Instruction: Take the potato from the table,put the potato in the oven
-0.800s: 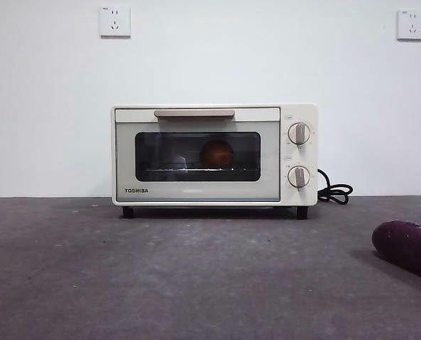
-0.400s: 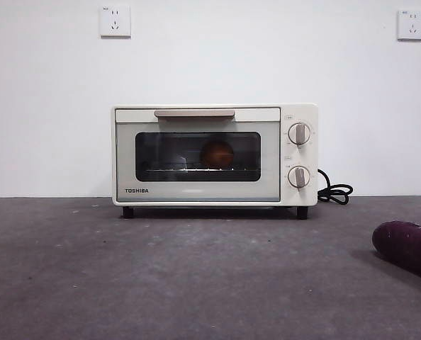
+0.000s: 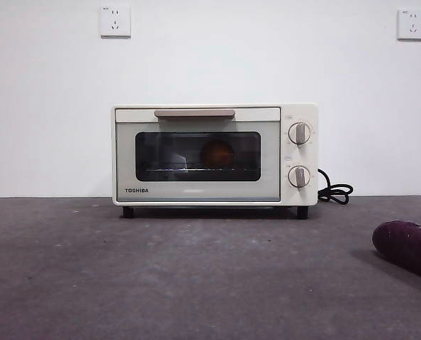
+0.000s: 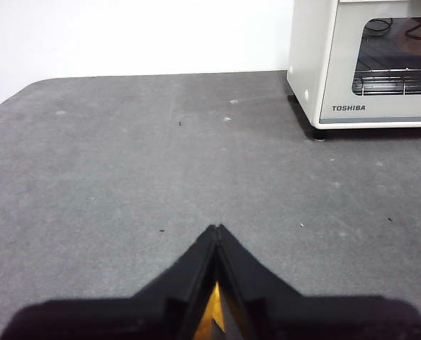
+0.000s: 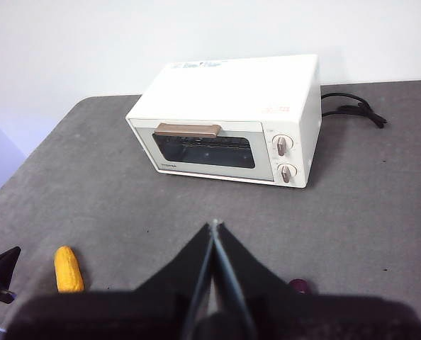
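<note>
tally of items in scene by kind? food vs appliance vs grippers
Food: 3 – potato inside the oven, purple vegetable, yellow corn
Appliances: 1 – oven, door closed
Grippers: 2 – left gripper, right gripper, both shut, holding nothing
Total: 6

Left gripper [image 4: 216, 230]: two matte black jaws, each a flat wedge tapering to a thin tip; an orange-yellow patch shows low between them. Right gripper [image 5: 214, 225]: the same black wedge jaws, with pale grey inner edges along the seam. No cables or screws visible on the jaws.
</note>
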